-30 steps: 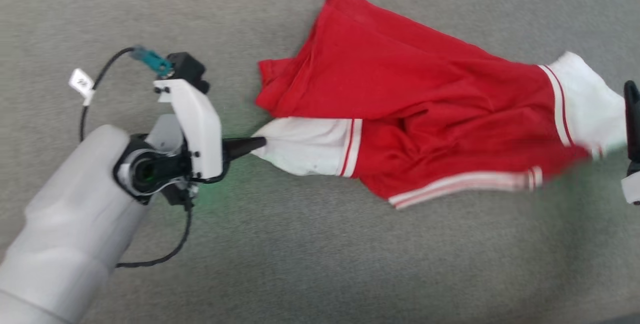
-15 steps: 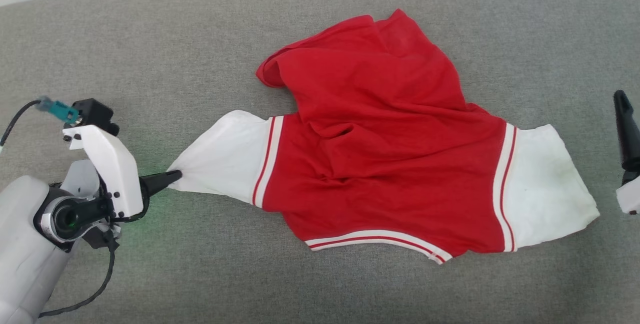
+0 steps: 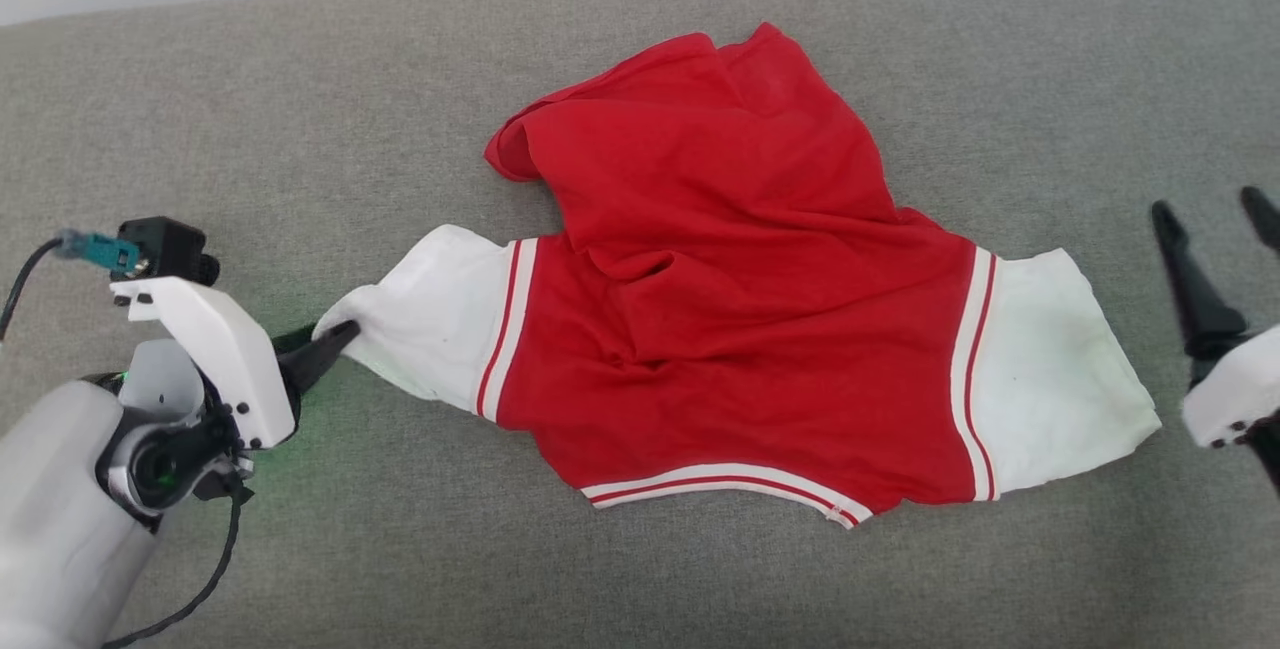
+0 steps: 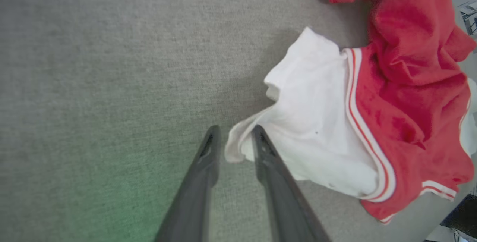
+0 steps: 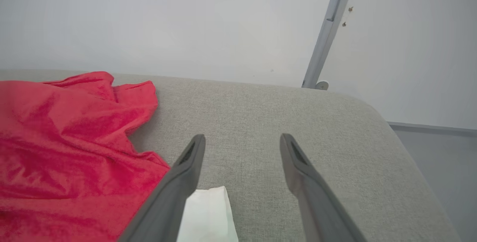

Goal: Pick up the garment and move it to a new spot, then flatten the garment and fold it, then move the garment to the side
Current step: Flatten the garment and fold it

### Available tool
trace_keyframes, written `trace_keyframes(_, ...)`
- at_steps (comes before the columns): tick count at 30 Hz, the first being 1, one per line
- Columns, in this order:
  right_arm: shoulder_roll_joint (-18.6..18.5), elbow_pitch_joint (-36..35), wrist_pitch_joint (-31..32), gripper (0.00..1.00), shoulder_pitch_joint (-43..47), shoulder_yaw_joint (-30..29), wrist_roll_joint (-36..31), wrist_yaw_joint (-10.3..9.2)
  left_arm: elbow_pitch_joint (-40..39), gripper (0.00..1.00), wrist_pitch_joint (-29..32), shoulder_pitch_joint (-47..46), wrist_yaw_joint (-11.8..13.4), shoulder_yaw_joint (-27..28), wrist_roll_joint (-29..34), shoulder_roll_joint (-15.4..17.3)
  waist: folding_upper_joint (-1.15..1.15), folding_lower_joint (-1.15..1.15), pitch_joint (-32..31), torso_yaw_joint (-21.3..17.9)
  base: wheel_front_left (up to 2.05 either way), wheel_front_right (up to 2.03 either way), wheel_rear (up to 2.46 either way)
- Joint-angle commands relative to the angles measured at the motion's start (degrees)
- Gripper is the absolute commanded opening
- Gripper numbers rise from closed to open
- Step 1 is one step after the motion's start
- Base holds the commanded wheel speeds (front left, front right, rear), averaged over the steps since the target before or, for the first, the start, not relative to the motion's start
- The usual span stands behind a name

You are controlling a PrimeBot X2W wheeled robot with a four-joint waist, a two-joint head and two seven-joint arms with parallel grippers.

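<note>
The garment (image 3: 720, 329) is lying spread across the middle of the grey cushion (image 3: 250, 79). Its red body is rumpling and bunching toward the far edge. The left white cuff (image 3: 430, 319) is pointing at the cushion's left end and the right white cuff (image 3: 1050, 369) at its right end. The striped hem (image 3: 720, 479) is facing the near edge, with a wide band of bare cushion showing in front of it.

The left gripper (image 3: 338, 337) is sitting at the tip of the left white cuff. Its fingers are standing partly apart, with a corner of white cloth lying loose between them and a gap showing beside it. The right gripper (image 3: 1205, 204) is hovering just beyond the right white cuff, fingers spread wide and holding nothing. Bare cushion is running on to the rounded far right corner (image 5: 357, 104).
</note>
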Motion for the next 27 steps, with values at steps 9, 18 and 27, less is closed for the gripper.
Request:
trace_keyframes(9, -11.13, -3.44, 8.64, 1.00, 1.80, 17.54, 5.31, 0.00, -5.30, 1.00, -20.76, 7.77, 1.18, 0.68, 8.74, 0.12, 0.00, 0.00, -0.66, 1.19, 0.00, 0.00, 0.00)
trace_keyframes(18, -27.48, -11.54, 21.64, 1.00, 5.37, 30.29, 18.12, 0.01, -9.74, 1.00, -36.97, 16.19, 6.65, 2.87, 16.92, -4.59, 0.00, 0.00, -1.32, 5.31, 0.00, 0.00, 0.00)
trace_keyframes(27, -33.91, -13.38, 24.28, 1.00, 5.14, 33.44, 19.62, 0.01, -18.54, 1.00, -37.35, 24.73, 8.16, 16.78, 29.61, -12.87, 0.00, 0.00, -0.35, 9.46, 0.00, 0.00, 0.00)
